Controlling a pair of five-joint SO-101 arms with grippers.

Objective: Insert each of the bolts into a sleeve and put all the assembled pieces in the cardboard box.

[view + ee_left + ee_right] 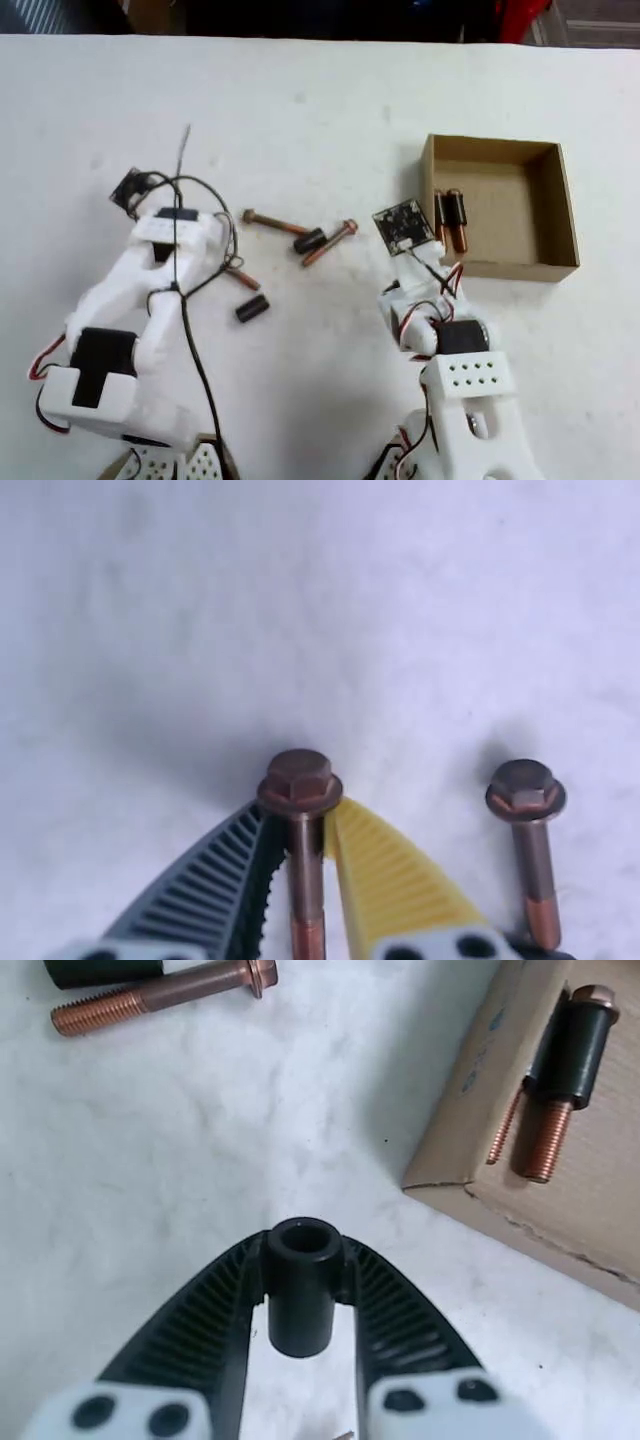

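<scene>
My left gripper is shut on a copper bolt, with the hex head just past the grey and yellow fingertips. A second bolt lies on the table beside it. My right gripper is shut on a black sleeve, held upright with its bore showing, close to the cardboard box. In the box lies an assembled bolt and sleeve. In the high view two bolts and a sleeve lie between the arms, and a loose sleeve lies nearer the left arm.
The cardboard box stands open at the right of the white table, with assembled pieces against its left wall. Black cables loop over the left arm. The far edge of the table is bare.
</scene>
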